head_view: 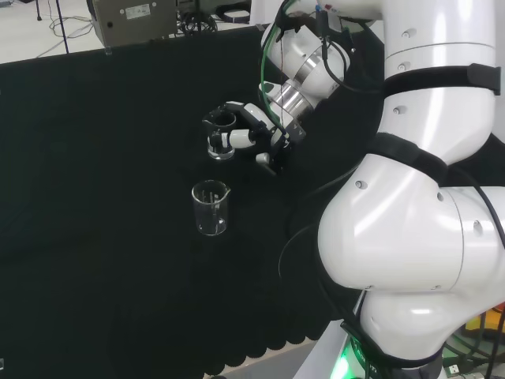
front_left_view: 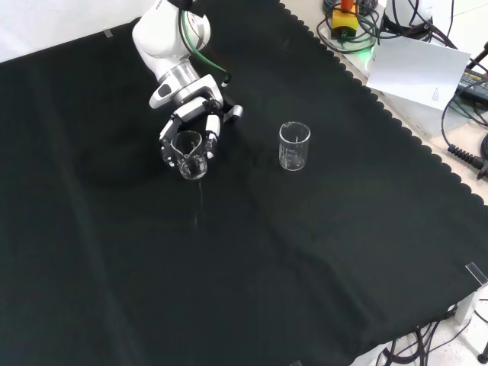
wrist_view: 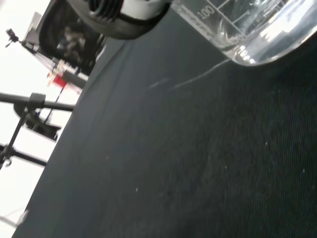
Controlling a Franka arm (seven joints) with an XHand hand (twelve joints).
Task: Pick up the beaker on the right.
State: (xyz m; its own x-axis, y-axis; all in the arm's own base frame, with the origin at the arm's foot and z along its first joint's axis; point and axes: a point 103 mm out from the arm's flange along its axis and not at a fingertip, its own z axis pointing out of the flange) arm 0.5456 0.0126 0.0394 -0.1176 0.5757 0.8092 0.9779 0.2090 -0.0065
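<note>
Beaker (front_left_view: 191,155) clasped in curled fingers of robot hand (front_left_view: 200,122), second beaker (front_left_view: 293,146) standing apart on black cloth (front_left_view: 252,259)

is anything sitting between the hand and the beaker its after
Nothing visible does. The hand already has its fingers curled round one beaker, so there is no gap left. The other beaker stands apart on the black cloth, to the right in the front view, clear of the hand.

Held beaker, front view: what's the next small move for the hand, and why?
Probably a short straight lift. The hand has its fingers curled round one beaker, whose base in the wrist view sits just off or barely on the cloth. The other beaker stands apart, out of the way.
</note>
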